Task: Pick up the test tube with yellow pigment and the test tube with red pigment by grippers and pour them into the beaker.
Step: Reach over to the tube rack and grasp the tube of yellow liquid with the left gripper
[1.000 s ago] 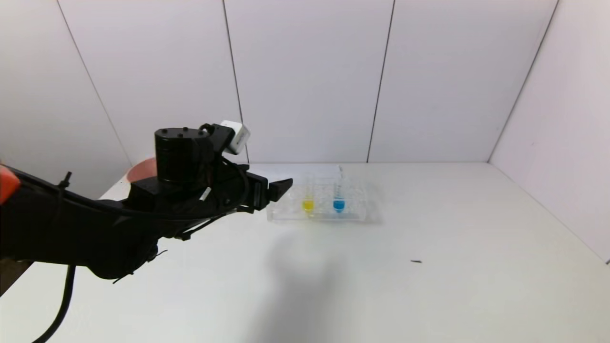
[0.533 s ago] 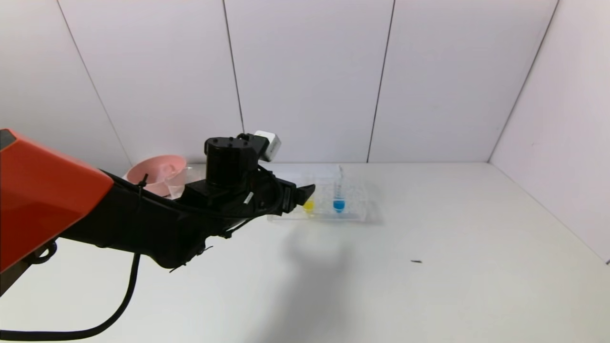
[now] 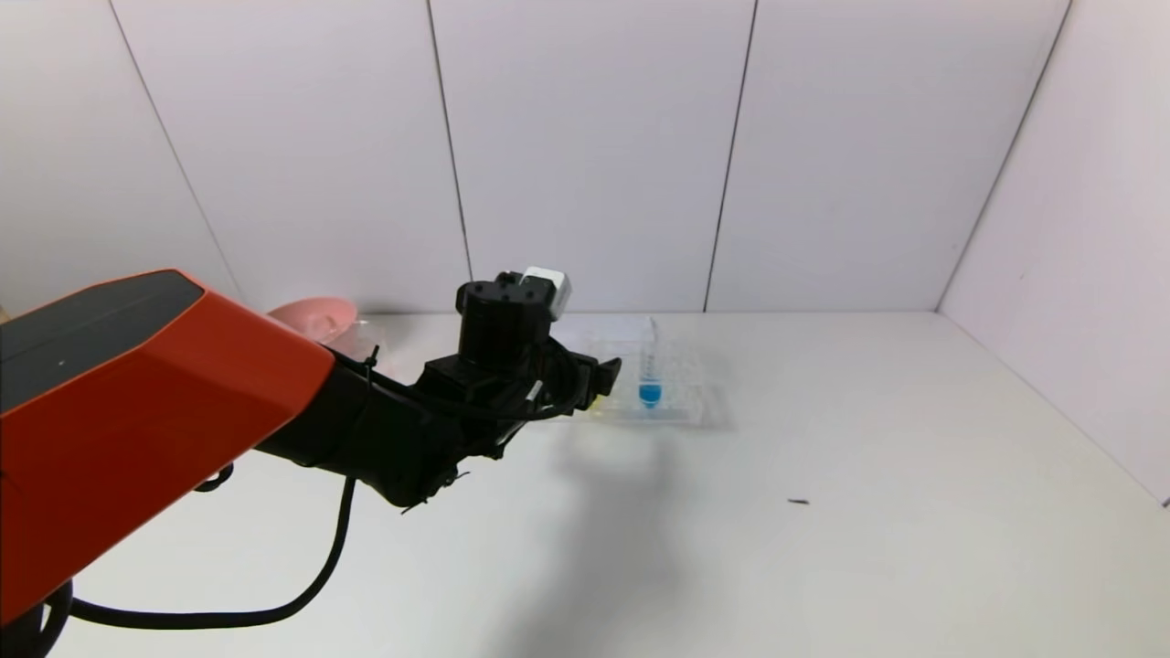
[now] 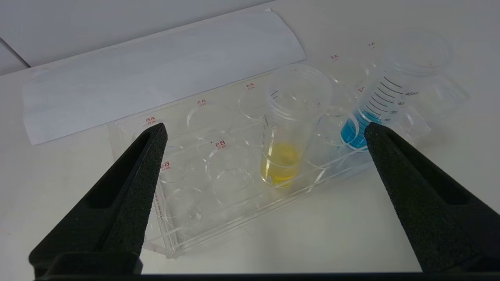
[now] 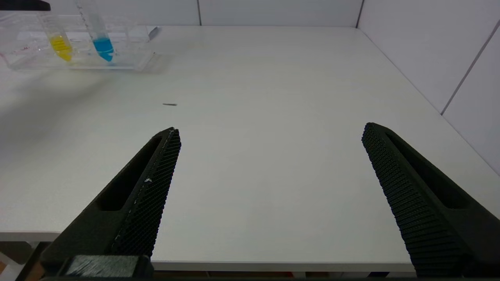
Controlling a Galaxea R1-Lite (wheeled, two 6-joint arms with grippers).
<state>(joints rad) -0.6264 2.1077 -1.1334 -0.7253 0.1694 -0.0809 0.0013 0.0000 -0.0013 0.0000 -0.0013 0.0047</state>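
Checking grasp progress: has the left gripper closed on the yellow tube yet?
No. In the left wrist view the left gripper stands wide open, with the test tube with yellow pigment untouched in the clear rack between its fingers.

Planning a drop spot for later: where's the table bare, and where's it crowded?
Bare: the wide stretch of table from the tube rack to the right wall, bar one small dark speck; the open right gripper sits at its near edge. Crowded: far left, where the open left gripper faces the yellow tube, with the blue tube and pink bowl nearby.
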